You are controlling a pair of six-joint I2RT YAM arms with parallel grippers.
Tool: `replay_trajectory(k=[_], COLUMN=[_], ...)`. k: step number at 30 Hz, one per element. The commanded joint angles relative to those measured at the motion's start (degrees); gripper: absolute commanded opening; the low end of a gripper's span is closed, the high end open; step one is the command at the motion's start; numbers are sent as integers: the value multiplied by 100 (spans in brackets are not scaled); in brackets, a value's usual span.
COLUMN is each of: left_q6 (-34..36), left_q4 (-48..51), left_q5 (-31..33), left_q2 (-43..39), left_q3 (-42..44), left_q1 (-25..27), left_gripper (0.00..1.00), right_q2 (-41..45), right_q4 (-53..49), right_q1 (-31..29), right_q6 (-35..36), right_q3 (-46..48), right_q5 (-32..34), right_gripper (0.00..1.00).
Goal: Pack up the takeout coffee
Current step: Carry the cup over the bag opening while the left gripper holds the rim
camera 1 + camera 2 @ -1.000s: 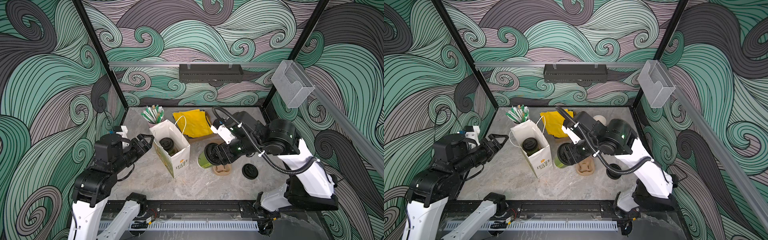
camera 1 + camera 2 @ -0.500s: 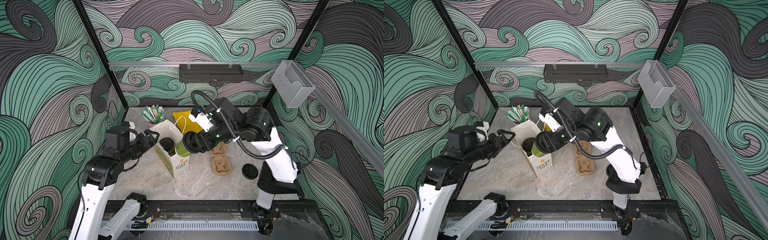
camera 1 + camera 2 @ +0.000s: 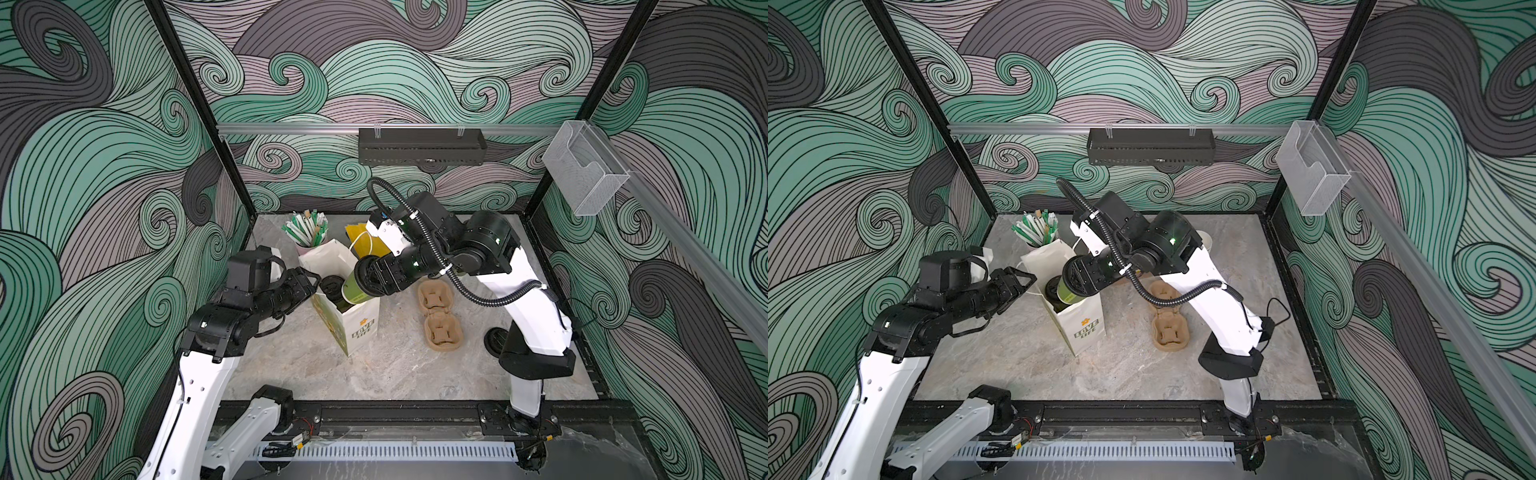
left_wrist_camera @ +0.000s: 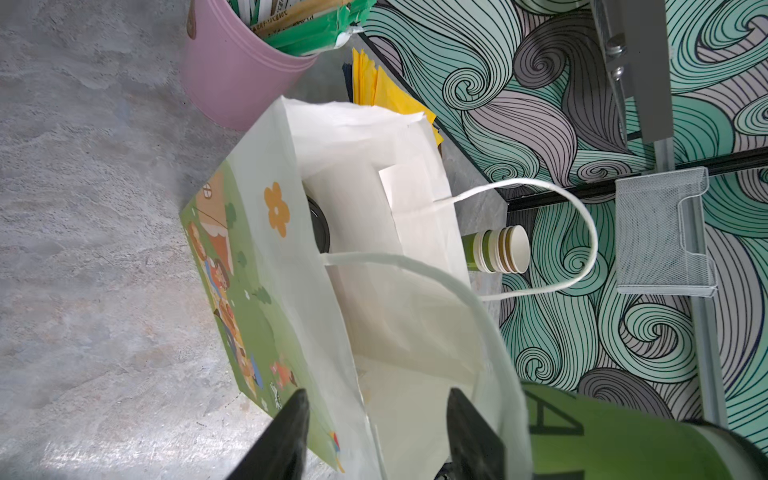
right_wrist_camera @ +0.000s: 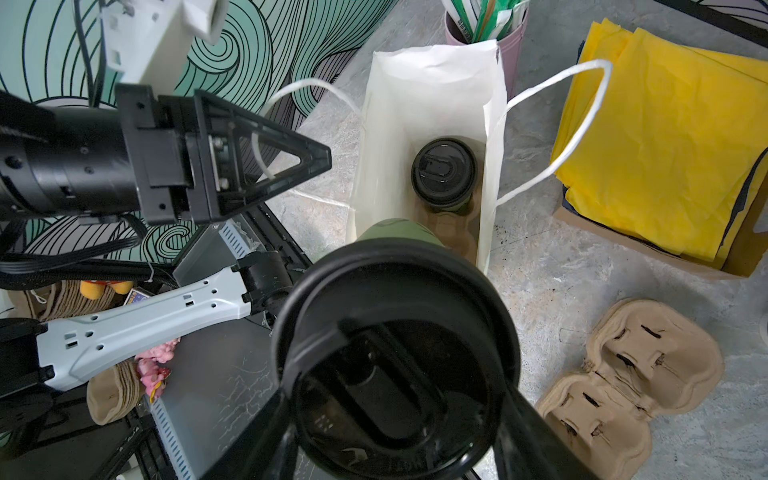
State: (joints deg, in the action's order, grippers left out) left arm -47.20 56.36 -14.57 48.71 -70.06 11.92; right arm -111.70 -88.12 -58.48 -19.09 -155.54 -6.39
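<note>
The takeout coffee (image 5: 395,353), a green paper cup with a black sip lid, is held tilted in my right gripper (image 5: 395,419), which is shut on it just below the lid. Its lower end dips into the mouth of the white paper bag (image 3: 359,328), seen in both top views (image 3: 1069,291). A second lidded cup (image 5: 444,172) stands inside the bag. My left gripper (image 4: 376,432) is at the bag's left rim, its jaws apart, both fingers still outside the wall.
A pink cup of sachets (image 3: 307,232) and yellow napkins (image 5: 665,145) stand behind the bag. A cardboard cup carrier (image 3: 436,320) lies to its right, with a loose black lid (image 3: 494,338) beyond. A stack of lidless cups (image 4: 498,249) is at the back.
My right arm has carried the cup left from the table's middle to the bag's mouth. My left gripper has reached the bag's rim and its jaws have narrowed.
</note>
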Motion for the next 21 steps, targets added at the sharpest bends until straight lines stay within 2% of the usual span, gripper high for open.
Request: replay_trajectory(k=[1,4,6,11,15,21], left_q6=[-15,-9,-6,8,152,170], left_q4=[-93,-88,-134,-139,170,540], left_q5=[-160,-159,-233,-415,-291,-104], left_q2=[-74,-77,-35,145,306,511], left_q3=[35,86,146,126,-47,-275], left_q1=[20,17,28,31,32,149], left_gripper=[61,71,73,68,62,61], right_q2=[-115,-132,-117,-58,86,390], right_q4=[249,312,330,398,407,409], right_q1=[36,30,31,30,22,30], right_q6=[-73,-77,-86,-130,-173,-165], right_q3=[-75,-6,51,91,194,285], right_q5=[35,57,68,94,333,715], right_gripper=[65,65,65,64,64,64])
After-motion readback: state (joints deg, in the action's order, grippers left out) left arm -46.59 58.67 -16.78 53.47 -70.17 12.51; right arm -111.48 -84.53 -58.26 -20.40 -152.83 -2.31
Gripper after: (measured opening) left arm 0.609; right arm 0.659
